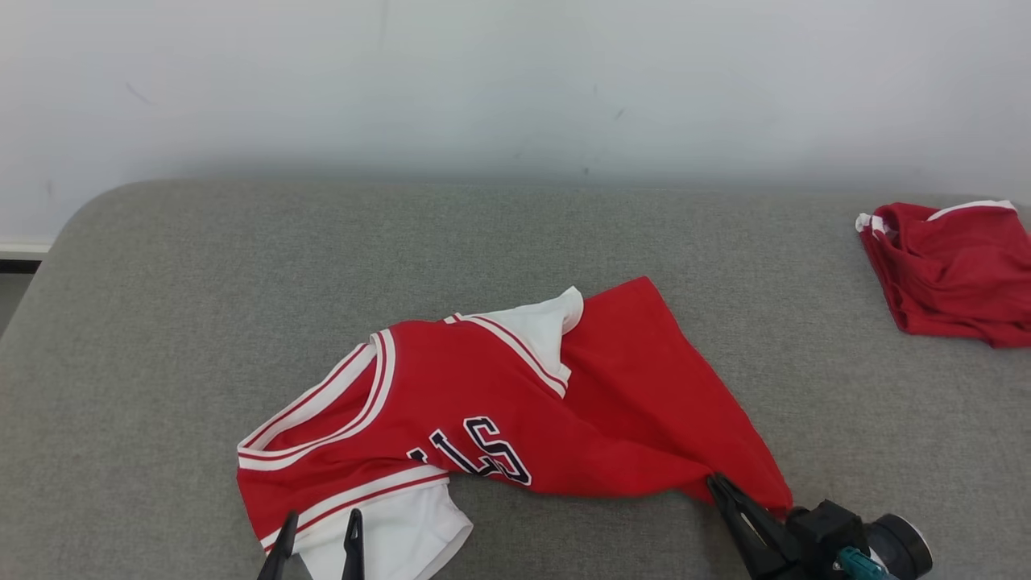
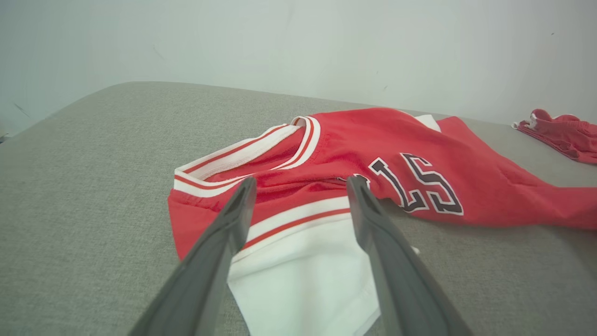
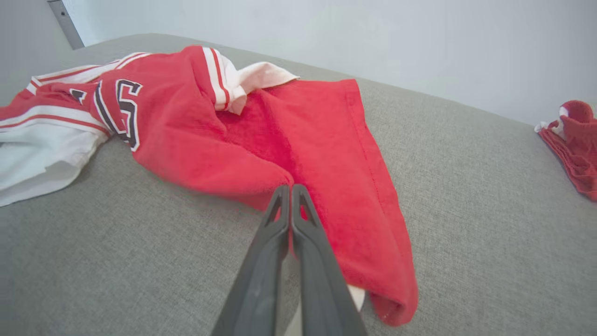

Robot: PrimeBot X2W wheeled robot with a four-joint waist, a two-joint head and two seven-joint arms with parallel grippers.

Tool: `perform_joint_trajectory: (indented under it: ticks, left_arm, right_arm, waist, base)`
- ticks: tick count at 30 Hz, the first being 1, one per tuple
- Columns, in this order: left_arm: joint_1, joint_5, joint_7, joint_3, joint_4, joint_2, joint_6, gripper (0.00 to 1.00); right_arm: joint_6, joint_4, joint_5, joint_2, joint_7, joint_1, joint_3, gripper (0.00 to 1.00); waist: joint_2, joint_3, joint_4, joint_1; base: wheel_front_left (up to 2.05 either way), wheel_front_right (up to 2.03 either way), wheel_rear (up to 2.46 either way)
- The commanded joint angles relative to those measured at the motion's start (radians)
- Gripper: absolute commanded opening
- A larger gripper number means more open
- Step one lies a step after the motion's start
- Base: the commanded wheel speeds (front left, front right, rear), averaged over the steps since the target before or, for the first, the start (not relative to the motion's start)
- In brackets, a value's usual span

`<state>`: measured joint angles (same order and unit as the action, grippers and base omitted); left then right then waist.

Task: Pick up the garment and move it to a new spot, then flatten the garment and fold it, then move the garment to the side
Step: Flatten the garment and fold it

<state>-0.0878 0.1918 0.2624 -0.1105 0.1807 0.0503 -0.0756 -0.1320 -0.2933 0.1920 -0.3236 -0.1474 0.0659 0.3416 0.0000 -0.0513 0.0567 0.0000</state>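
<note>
The garment (image 1: 628, 403) partly hides its own lettering.

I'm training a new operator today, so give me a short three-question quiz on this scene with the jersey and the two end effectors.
1. True or false: the left end effector is shut on the jersey.
2. Where is the right end effector shut on the jersey? A the collar; B the white sleeve; C the red bottom end.
3. Name what lies at the far right of the grey surface.
Key: 1 false, it is open; 2 C; 3 a second, crumpled red garment.
</note>
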Motion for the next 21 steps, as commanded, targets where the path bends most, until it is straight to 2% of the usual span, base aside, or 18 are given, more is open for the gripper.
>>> perform_joint_trajectory:
  ticks: [1,5,9,10,16,21]
  left_arm:
    - [-0.016,0.009,0.003,0.004,-0.002,0.0,0.002,1.0]
    - [-0.01,0.013,0.003,0.004,-0.006,0.0,0.003,1.0]
    - [0.002,0.007,0.003,0.006,-0.009,0.0,0.0,1.0]
    - [0.002,0.007,0.003,0.006,-0.009,0.0,0.0,1.0]
    - [0.017,-0.001,0.003,0.021,-0.012,0.0,-0.005,1.0]
    - [0.024,-0.001,0.003,0.016,-0.005,0.0,-0.009,1.0]
  right_arm:
    - [0.003,0.03,0.001,0.003,-0.002,-0.024,-0.008,0.0]
    - [0.003,0.152,-0.015,-0.001,0.028,-0.076,-0.043,0.0]
    - [0.003,0.327,-0.037,0.011,0.101,-0.151,-0.097,0.0]
    - [0.003,0.327,-0.037,0.011,0.101,-0.151,-0.097,0.0]
    - [0.003,0.557,-0.058,0.019,0.222,-0.247,-0.136,0.0]
    - [0.003,0.613,-0.061,0.005,0.265,-0.228,-0.135,0.0]
  waist:
    - [0.0,0.002,-0.016,0.0]
    - [0.0,-0.004,-0.043,0.0]
    - [0.0,-0.019,-0.064,0.0]
    - [0.0,-0.019,-0.064,0.0]
    - [0.0,-0.043,-0.089,0.0]
    - [0.0,-0.044,-0.091,0.0]
  base:
    - [0.0,0.0,0.0]
    - [0.0,0.0,0.0]
    - [0.0,0.0,0.0]
    - [0.0,0.0,0.0]
    - [0.0,0.0,0.0]
    - [0.0,0.0,0.0]
